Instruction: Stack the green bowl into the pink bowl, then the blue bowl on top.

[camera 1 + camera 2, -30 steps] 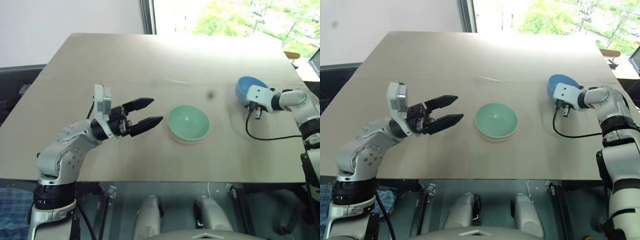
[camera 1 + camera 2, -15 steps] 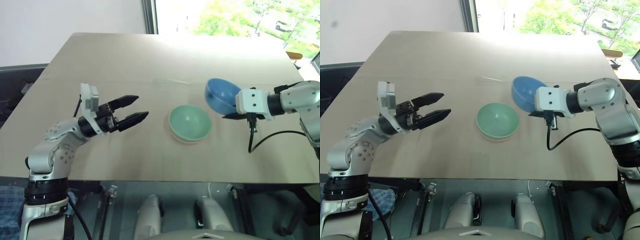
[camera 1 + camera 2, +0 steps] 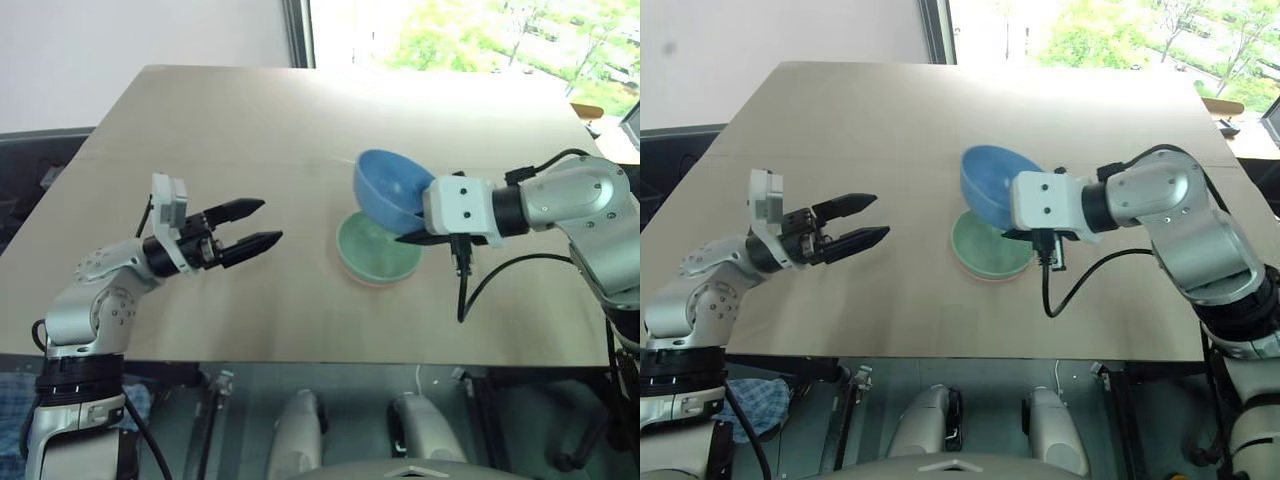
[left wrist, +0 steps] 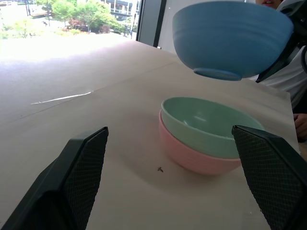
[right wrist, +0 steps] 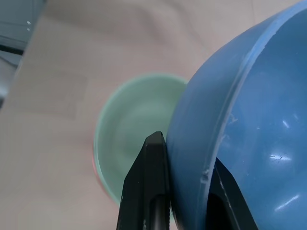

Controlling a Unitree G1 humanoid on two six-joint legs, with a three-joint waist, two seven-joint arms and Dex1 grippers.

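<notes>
The right end effector grips the blue bowl by its rim, above the green bowl nested in the pink bowl. Level, centre, then lower before releasing.

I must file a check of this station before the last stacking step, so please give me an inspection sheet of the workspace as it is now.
Surface: tan table, with a small dark speck beside the bowls.
Job's things: green bowl nested in the pink bowl; blue bowl lifted, tilted, above and apart from the stack.
Clutter: nothing seen.
Grippers: right gripper shut on the blue bowl's rim; left gripper open, holding nothing, beside the stack.
Cables: black cable hangs from the right wrist over the table.
Surroundings: window with green trees behind the table; a person's hand at the table's edge.
</notes>
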